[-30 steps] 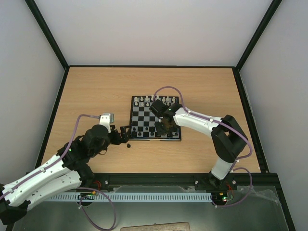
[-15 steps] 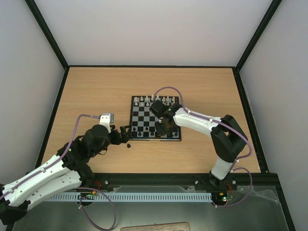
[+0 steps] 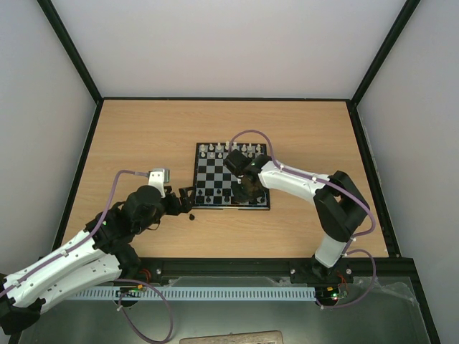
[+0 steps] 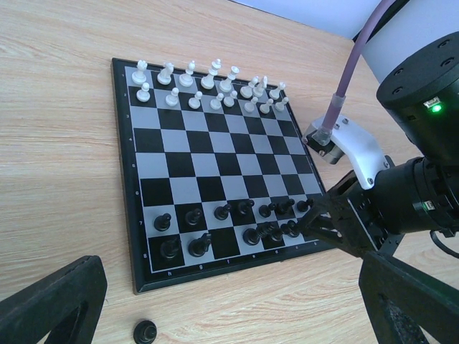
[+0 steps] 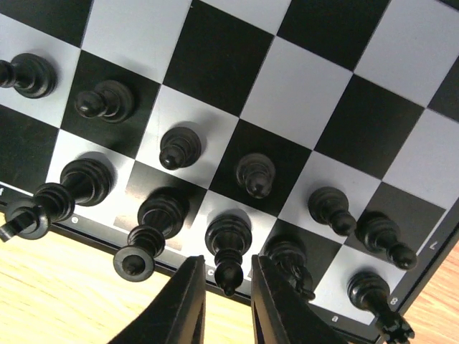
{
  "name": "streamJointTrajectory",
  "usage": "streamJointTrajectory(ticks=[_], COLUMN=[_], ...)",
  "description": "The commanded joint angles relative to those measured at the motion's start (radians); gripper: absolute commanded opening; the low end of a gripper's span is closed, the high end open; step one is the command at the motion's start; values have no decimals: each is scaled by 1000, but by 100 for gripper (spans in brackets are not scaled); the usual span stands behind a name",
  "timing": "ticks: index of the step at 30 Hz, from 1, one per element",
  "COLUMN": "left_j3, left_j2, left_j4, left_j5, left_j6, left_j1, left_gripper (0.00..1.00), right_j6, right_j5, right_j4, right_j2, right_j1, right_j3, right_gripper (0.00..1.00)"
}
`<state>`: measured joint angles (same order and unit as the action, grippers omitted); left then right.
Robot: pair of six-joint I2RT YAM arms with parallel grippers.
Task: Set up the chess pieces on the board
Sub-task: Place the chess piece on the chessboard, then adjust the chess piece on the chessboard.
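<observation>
The board's (image 4: 215, 150) four middle ranks lie open between the white pieces (image 4: 208, 89) at the far edge and the chess pieces (image 4: 250, 235) packed on the near two. The right gripper (image 5: 225, 266) hangs over the near right corner. Bare counter (image 3: 143, 136) rings the board, save one stray black piece (image 4: 145, 331) off its near left corner.

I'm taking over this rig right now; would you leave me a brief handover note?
Left gripper: open, beside the board's near-left corner, one loose black piece on the table by it.
Right gripper: jaws almost closed astride a back-row black piece; grip unclear.
Done: most black chess pieces stand on the near two rows.
Left: settle that piece, place the loose one.
</observation>
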<state>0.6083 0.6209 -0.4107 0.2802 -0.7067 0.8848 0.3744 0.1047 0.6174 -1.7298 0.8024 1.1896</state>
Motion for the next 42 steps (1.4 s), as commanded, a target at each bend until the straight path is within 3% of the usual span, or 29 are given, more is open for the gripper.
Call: streamJointTrajectory(ticks=[1,5,11,19,34,42], left_j3=[0,4,9,7,2,0], left_j2=[2,8,25,43,32,24], left_j4=[10,10,14,29,23,18], left_j5=[-4,-3,-8,-22,-21,-17], left_j6=[-6,-4,-6,-5,1,1], left_j1=[-5,-5,-5,-4,-5,-5], left_gripper=[99,99,99,99,99,100], right_j6=[-4,3,30,85,89,83], right_j5=[-3,10,52,105,80,72], right_j4=[36,36,32,27,-17,-30], right_j2=[23,60,139,166,110,83], right_j1=[-4,-5,-5,-28,-32,-39], right_j3=[-13,-7,-30,-96,-113,-114], right_gripper=[21,37,44,34,32,22])
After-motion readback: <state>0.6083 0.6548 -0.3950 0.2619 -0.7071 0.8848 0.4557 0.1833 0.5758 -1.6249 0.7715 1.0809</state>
